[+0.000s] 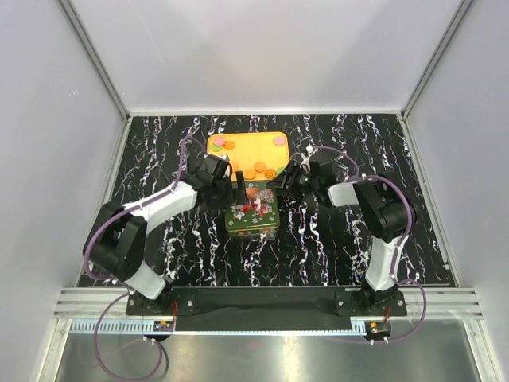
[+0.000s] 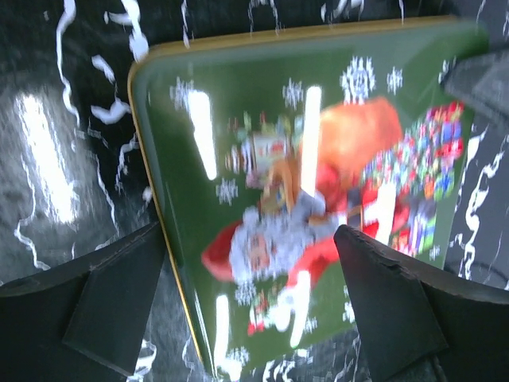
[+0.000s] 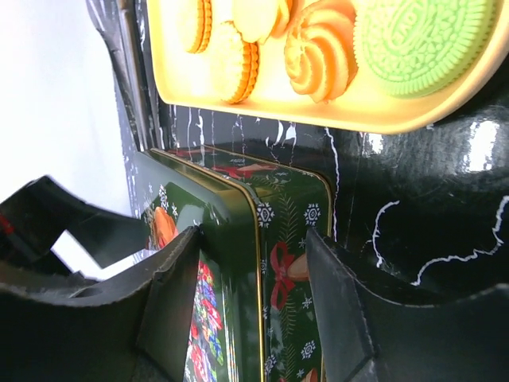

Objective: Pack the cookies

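Green tin lid (image 2: 238, 119) blurred, orange tray (image 3: 382, 111) cut off, cookies (image 3: 318, 48) partly cropped

A tray (image 1: 248, 147) lies on the table (image 1: 350, 255) near the middle of its far edge. The cookies (image 1: 259, 169) lie on it, most along its near side and a few at its far corners. A tin (image 1: 253, 211) with its lid on lies just in front of the tray, midway between the left and right edges.
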`<action>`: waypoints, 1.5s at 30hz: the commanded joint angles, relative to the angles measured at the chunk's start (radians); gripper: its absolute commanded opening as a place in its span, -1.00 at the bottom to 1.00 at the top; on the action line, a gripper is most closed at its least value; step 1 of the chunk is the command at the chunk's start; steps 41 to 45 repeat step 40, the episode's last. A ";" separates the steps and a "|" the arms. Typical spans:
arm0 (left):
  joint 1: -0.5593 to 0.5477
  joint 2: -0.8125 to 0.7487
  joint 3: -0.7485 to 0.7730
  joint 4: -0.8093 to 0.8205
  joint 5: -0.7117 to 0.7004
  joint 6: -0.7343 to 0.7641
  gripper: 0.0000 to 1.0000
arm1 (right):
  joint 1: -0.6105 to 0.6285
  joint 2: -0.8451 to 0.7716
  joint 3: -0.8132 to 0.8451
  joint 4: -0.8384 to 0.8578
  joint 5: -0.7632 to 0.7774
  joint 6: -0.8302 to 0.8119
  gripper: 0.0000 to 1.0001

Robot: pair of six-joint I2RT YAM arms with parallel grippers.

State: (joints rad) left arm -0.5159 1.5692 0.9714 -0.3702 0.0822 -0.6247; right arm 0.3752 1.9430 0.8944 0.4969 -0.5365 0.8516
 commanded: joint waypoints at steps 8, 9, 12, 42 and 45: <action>0.108 -0.123 0.173 -0.131 -0.028 0.144 0.95 | -0.028 -0.113 0.096 -0.354 0.155 -0.140 0.78; 0.117 -0.132 0.218 -0.160 -0.038 0.155 0.96 | -0.042 -0.154 0.122 -0.371 0.159 -0.151 0.92; 0.119 -0.187 0.269 -0.212 -0.067 0.192 0.98 | -0.050 -0.255 0.190 -0.492 0.230 -0.219 0.99; 0.125 -0.666 -0.014 -0.127 -0.067 0.312 0.98 | -0.052 -0.932 0.074 -0.936 0.684 -0.393 1.00; 0.125 -0.666 -0.014 -0.127 -0.067 0.312 0.98 | -0.052 -0.932 0.074 -0.936 0.684 -0.393 1.00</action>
